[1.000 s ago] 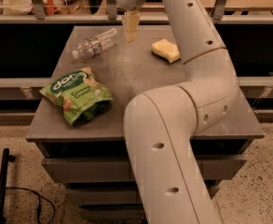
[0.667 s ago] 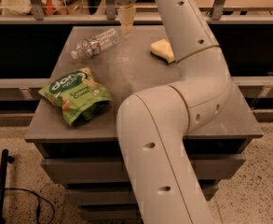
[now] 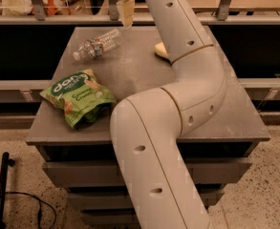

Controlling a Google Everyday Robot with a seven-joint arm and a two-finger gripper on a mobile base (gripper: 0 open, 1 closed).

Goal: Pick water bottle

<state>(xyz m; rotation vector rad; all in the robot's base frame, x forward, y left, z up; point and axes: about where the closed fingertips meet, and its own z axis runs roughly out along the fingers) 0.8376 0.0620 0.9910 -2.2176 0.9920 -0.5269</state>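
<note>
The water bottle [image 3: 97, 44] lies on its side at the back left of the grey table [image 3: 144, 75], cap toward the left, its white label band around the middle. My gripper [image 3: 126, 14] hangs above the table's back edge, just right of and above the bottle's base end, not touching it. My white arm fills the middle of the view.
A green snack bag [image 3: 78, 97] lies at the front left of the table. A pale yellow sponge-like object [image 3: 160, 50] lies at the back, partly hidden behind my arm. A counter edge with metal posts [image 3: 34, 1] runs behind the table.
My gripper has moved left and toward the far edge, closer to the bottle's base end. The bottle and bag have not moved.
</note>
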